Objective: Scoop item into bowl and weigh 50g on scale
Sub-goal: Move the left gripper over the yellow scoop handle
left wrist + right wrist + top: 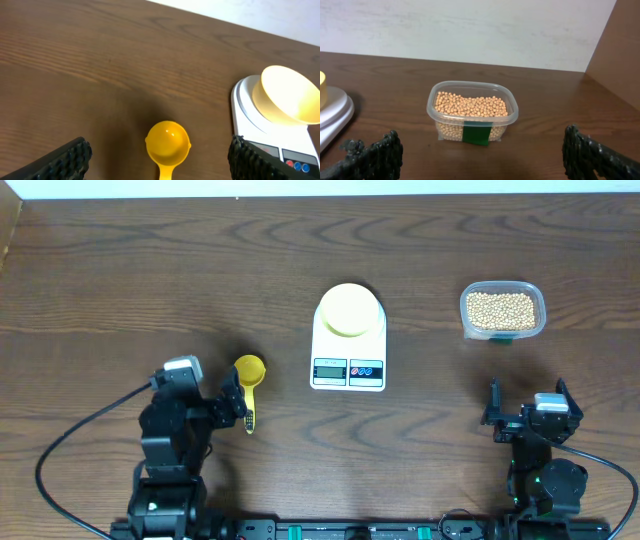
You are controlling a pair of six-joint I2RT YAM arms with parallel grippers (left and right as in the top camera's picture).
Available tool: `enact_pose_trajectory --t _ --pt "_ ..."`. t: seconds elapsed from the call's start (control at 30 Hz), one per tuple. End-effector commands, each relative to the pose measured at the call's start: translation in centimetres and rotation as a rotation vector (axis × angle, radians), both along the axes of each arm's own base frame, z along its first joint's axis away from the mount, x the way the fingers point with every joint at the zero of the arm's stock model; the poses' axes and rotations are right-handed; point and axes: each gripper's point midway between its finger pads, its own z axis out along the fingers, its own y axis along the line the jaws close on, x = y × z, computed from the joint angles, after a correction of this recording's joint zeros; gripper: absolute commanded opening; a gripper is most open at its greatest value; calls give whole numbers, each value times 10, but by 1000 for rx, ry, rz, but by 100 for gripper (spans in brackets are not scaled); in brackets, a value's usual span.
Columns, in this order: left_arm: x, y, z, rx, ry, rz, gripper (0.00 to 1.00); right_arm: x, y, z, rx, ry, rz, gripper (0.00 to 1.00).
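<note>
So from my end, the scale (348, 350) sits mid-tabletop (120, 270) with the pale-yellow bowl (348, 310) on its platform. The soybeans (501, 307) are in a clear tub (503, 331) off to the scale's right, and a yellow scoop (248, 375) lies to its left. My left hand (236, 402) is wide open near the scoop's handle, gripping nothing; the right hand (524, 420) is wide open too, empty.

Nothing readable is showing up anywhere. The scale (348, 340) display is looking blank, and the tub's green label (476, 135) is showing no text.
</note>
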Motion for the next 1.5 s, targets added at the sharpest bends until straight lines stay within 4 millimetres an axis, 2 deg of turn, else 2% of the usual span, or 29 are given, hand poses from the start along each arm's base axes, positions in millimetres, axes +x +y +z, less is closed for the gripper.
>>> enact_pose_trajectory --t 0.0,0.4,0.63,0.87,1.03,1.47 --pt "4 1 19 8 -8 -1 89 0 2 0 1 -2 9 99" --pt "2 1 34 28 158 -16 90 0 2 0 1 -2 8 99" --pt "14 1 50 26 202 -16 89 0 2 0 1 -2 9 99" --pt "16 1 60 54 311 -40 90 0 2 0 1 -2 8 99" --pt "20 1 56 64 425 -55 89 0 2 0 1 -2 8 99" --pt "43 4 19 71 671 -75 89 0 2 0 1 -2 8 99"
